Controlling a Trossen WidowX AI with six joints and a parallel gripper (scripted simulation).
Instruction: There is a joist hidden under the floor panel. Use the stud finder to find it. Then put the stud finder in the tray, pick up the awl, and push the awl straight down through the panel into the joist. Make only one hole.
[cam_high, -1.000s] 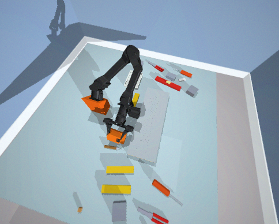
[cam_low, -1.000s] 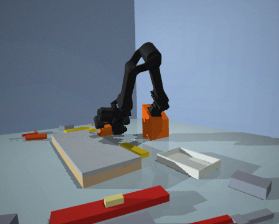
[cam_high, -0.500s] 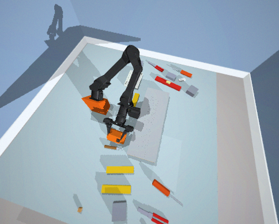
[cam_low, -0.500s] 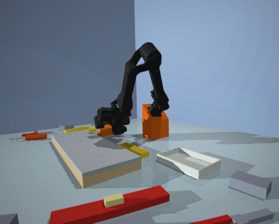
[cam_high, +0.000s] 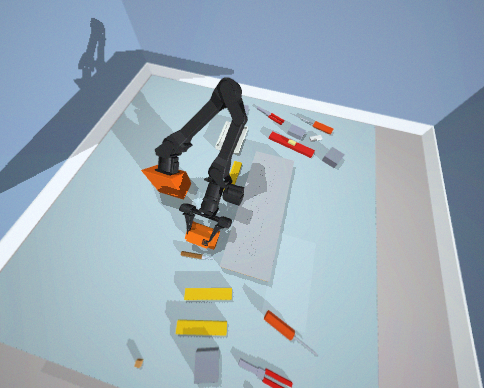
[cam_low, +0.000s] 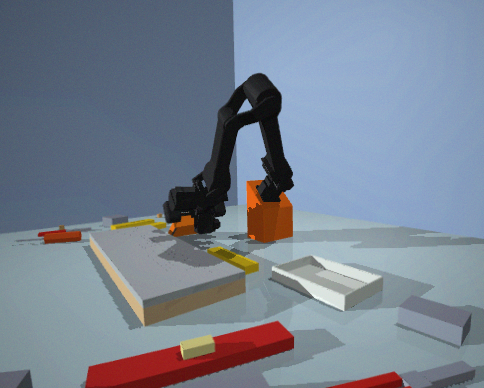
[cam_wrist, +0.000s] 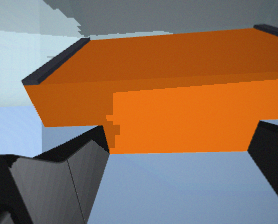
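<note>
The orange stud finder (cam_high: 199, 231) (cam_low: 183, 226) (cam_wrist: 175, 60) is at the near left corner of the floor panel in the top view. It is low, at or close to the table; exact contact cannot be told. My gripper (cam_high: 198, 237) (cam_wrist: 173, 126) is shut on it, one finger at each side of its narrower part. The grey floor panel (cam_high: 277, 200) (cam_low: 125, 260) lies on a wooden base; no joist shows. A small brown-handled tool (cam_high: 191, 255), apparently the awl, lies just beside the stud finder. The white tray (cam_low: 325, 298) stands by the panel's far end and holds no tool.
A yellow bar (cam_high: 236, 172) (cam_low: 232, 259) lies between panel and arm base. Two more yellow bars (cam_high: 208, 294) (cam_high: 201, 328) and an orange-handled screwdriver (cam_high: 279, 325) lie at the near side. A red level (cam_high: 305, 149) (cam_low: 240, 347), grey blocks and several tools lie beyond the panel.
</note>
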